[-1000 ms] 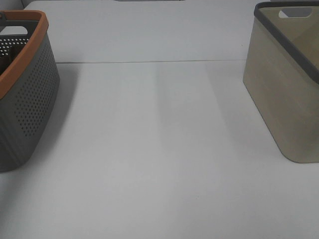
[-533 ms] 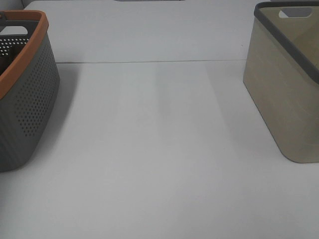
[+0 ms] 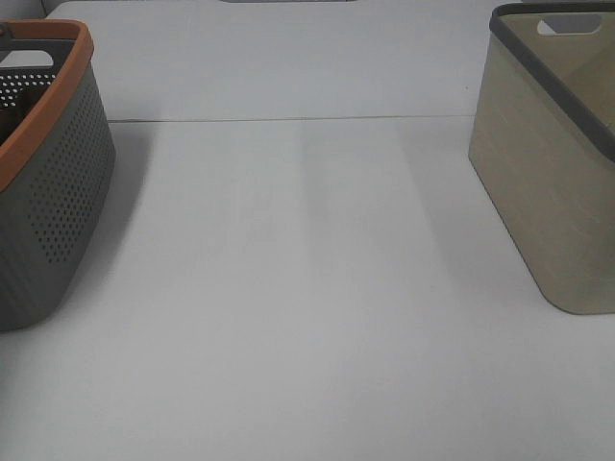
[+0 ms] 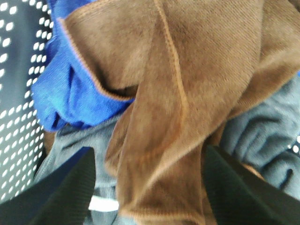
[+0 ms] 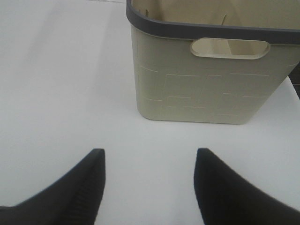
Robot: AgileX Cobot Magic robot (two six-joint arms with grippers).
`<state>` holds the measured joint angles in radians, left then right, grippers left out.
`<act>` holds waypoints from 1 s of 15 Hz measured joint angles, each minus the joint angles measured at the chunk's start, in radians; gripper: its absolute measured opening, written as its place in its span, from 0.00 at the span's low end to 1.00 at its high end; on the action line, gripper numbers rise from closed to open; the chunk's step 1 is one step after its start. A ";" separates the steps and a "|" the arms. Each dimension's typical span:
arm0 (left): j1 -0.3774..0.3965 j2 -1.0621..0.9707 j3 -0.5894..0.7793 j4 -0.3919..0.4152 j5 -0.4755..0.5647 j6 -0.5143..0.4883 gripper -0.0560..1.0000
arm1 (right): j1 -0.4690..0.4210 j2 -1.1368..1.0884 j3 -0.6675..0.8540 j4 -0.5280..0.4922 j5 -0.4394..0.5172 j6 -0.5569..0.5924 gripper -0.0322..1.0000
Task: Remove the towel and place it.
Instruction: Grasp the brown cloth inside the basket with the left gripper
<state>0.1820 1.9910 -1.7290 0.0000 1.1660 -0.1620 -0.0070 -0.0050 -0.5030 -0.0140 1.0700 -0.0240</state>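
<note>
left pincer (image 4: 150, 157) spread wide, the brown towel (image 4: 178, 84) between its fingers; right pincer (image 5: 150, 153) wide above table (image 5: 56, 93)

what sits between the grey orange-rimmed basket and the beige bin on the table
Nothing. In the exterior high view, the stretch of white table between the grey basket and the beige bin is bare.

The table (image 3: 307, 288) was seen from high above by the exterior camera, which was tilted down and across it. A grey basket (image 3: 48, 192) was cut off at the left edge and a beige basket (image 3: 548, 173) at the right. The left wrist camera was held very close inside the grey basket, so the frame was filled by its perforated wall (image 4: 14, 93) and cloths (image 4: 178, 93). The right wrist camera was aimed past the right tool (image 5: 150, 154) at the nearby beige basket. That basket and the table were shared with the exterior view.
</note>
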 joint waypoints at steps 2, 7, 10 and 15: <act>0.000 0.042 -0.017 0.000 -0.002 0.004 0.64 | 0.000 0.000 0.000 0.000 0.000 0.000 0.57; 0.000 0.072 -0.022 0.000 -0.025 0.006 0.29 | 0.000 0.000 0.000 0.000 0.000 0.000 0.57; 0.000 0.072 -0.022 0.000 -0.026 0.019 0.07 | 0.000 0.000 0.000 0.000 0.000 0.000 0.57; 0.000 0.038 -0.031 0.000 -0.018 0.026 0.06 | 0.000 0.000 0.000 0.000 0.000 0.000 0.57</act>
<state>0.1820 2.0290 -1.7600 0.0000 1.1480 -0.1360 -0.0070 -0.0050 -0.5030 -0.0140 1.0700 -0.0240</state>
